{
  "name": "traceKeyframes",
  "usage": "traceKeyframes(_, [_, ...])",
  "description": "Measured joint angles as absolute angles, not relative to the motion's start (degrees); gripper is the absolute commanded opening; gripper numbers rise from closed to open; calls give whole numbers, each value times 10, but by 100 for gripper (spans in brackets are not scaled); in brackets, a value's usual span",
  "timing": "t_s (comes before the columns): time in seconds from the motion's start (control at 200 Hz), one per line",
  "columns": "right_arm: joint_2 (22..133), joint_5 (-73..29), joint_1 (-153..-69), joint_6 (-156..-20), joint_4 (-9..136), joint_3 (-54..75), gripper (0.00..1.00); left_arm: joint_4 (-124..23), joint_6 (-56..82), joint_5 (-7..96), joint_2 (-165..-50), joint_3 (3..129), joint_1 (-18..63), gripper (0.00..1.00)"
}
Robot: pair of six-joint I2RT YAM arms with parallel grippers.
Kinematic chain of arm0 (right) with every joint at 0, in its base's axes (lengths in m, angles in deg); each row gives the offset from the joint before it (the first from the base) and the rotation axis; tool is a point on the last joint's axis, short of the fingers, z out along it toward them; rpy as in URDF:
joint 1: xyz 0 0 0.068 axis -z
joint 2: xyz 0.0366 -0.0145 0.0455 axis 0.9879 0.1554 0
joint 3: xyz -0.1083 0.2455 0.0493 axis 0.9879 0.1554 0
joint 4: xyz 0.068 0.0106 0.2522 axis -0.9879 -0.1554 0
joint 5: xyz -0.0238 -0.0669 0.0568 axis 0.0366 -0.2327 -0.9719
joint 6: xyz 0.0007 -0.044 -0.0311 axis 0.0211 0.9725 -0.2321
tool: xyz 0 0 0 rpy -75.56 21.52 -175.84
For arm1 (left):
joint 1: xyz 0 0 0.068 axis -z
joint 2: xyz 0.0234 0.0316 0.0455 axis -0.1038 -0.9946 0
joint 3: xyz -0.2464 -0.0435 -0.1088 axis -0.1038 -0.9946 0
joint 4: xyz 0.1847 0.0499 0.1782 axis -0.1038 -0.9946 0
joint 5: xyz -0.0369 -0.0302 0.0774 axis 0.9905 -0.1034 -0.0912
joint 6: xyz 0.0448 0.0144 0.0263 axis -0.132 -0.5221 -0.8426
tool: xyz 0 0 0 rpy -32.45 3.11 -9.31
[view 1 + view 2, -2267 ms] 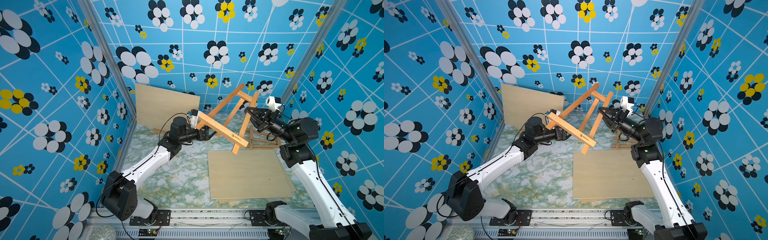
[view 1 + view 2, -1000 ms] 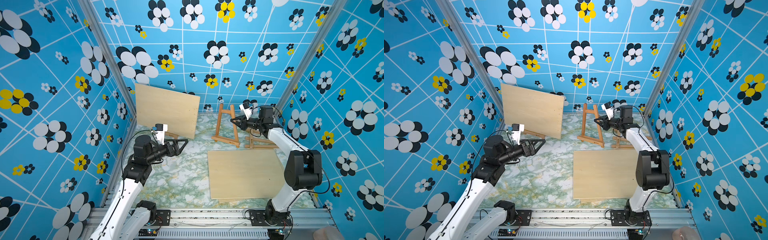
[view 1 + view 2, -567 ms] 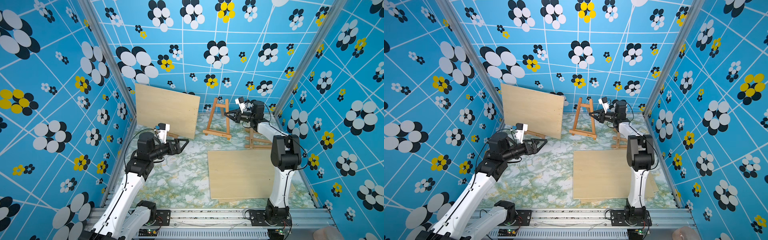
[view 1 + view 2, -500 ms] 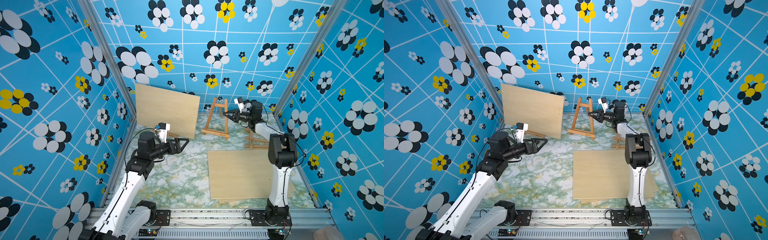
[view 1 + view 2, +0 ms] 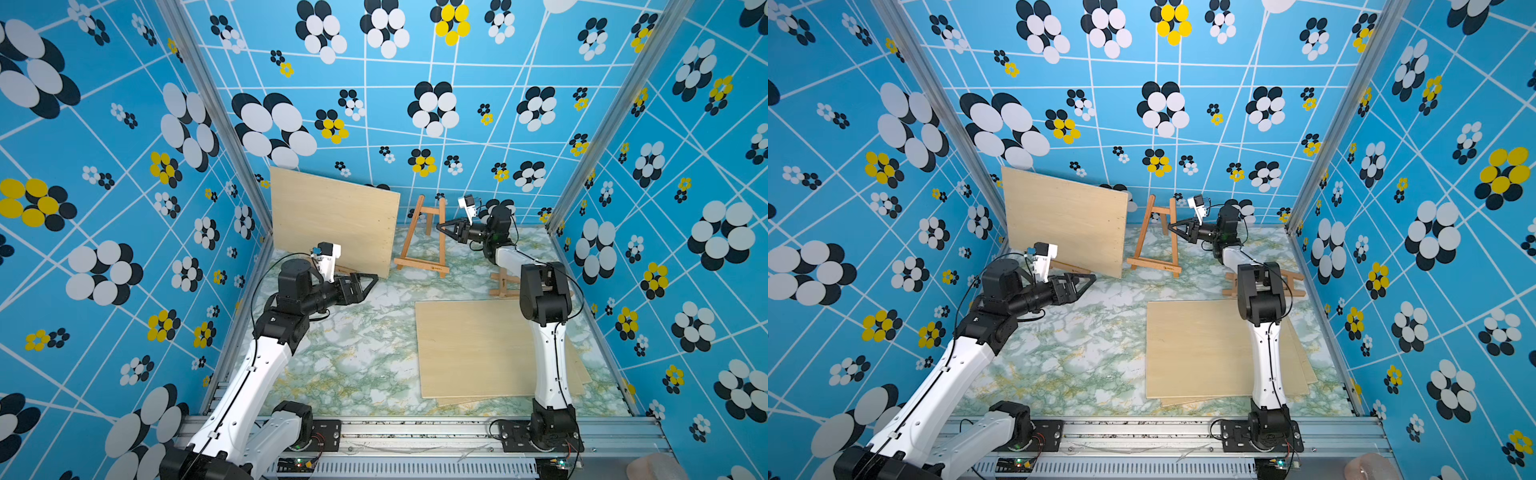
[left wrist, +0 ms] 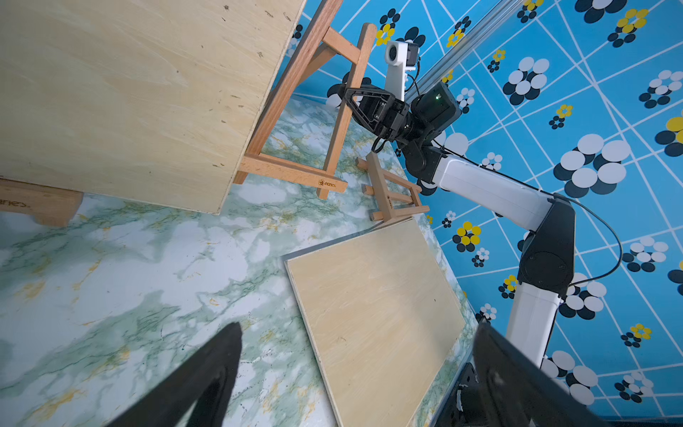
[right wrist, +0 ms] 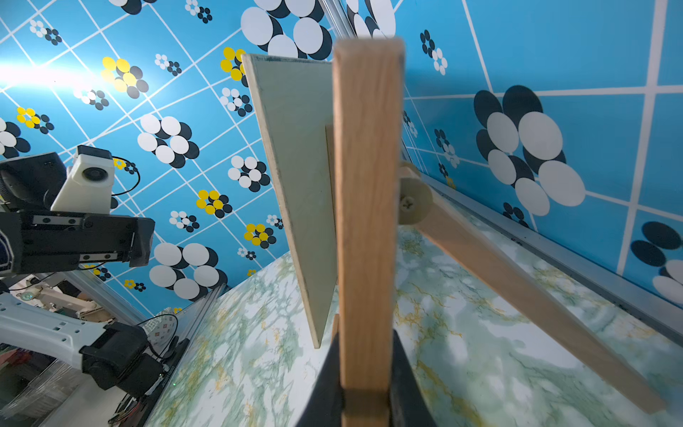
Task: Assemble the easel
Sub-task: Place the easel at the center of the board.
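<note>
A small wooden easel (image 5: 423,239) (image 5: 1156,239) stands upright on the marble table near the back wall. My right gripper (image 5: 442,227) (image 5: 1173,227) is shut on its right front leg. In the right wrist view that leg (image 7: 366,222) is pinched between the black fingers (image 7: 401,369), and the rear strut (image 7: 517,277) slants down to the table. My left gripper (image 5: 372,280) (image 5: 1090,279) hangs open and empty over the table, to the left of the easel and apart from it. The left wrist view shows the easel (image 6: 295,111) and the right gripper (image 6: 349,100) on it.
A plywood board (image 5: 332,220) (image 6: 129,92) leans on another easel base (image 6: 37,205) at the back left, close beside the held easel. A stack of flat boards (image 5: 478,349) (image 5: 1200,349) lies at the front right. Behind the stack, a folded easel (image 5: 505,282) (image 6: 388,188) lies flat.
The easel, earlier held in the air by my right gripper alone, now stands on the table. My left gripper, already open, drew back. The right arm carried the easel left toward the leaning board.
</note>
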State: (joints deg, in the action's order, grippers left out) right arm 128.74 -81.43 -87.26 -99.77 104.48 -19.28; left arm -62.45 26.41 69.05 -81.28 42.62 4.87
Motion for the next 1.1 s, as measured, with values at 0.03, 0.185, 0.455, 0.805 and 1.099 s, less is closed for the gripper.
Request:
traceKeyframes(0.03, [1288, -815, -873, -995, 1040, -194, 0, -625, 264, 690, -814, 426, 49, 99])
traceKeyframes(0.185, [1288, -820, -873, -930, 962, -201, 0, -625, 262, 690, -818, 426, 46, 99])
traceKeyframes(0.455, [1289, -802, -872, -573, 505, -361, 0, -624, 260, 690, -827, 426, 44, 99])
traceKeyframes(0.805, [1289, -825, -853, -542, 484, -326, 2, -609, 261, 690, -850, 426, 44, 99])
traceKeyframes(1.099, [1298, -816, -855, -592, 548, -325, 8, -609, 260, 690, -857, 426, 44, 99])
